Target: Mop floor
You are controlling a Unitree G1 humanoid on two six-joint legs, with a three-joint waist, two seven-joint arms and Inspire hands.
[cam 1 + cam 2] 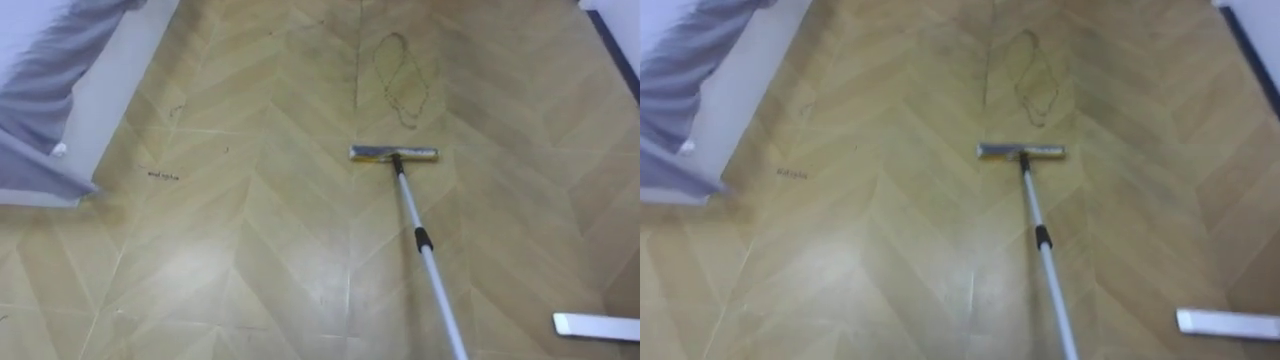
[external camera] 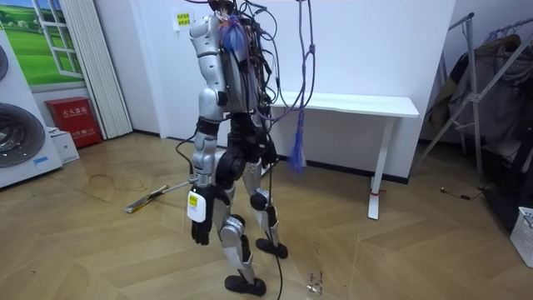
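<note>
Herringbone wood floor (image 1: 250, 260), white walls; robot stands mid-room, facing the room view's left, its right side toward a white surface (image 2: 350, 104) at the far wall.

Left hand (image 2: 198, 229) hangs at its side, fingers loose and pointing down, holding nothing.

Mop (image 1: 412, 210): the pole runs from the eye view's near right edge out across the floor ahead of the robot. The flat head (image 1: 394, 154) lies crosswise on the boards. A dark scribbled mark (image 1: 402, 85) sits just beyond the head, not touching.

Washing machine (image 2: 17, 137) and red box (image 2: 73, 121) at far left.
</note>
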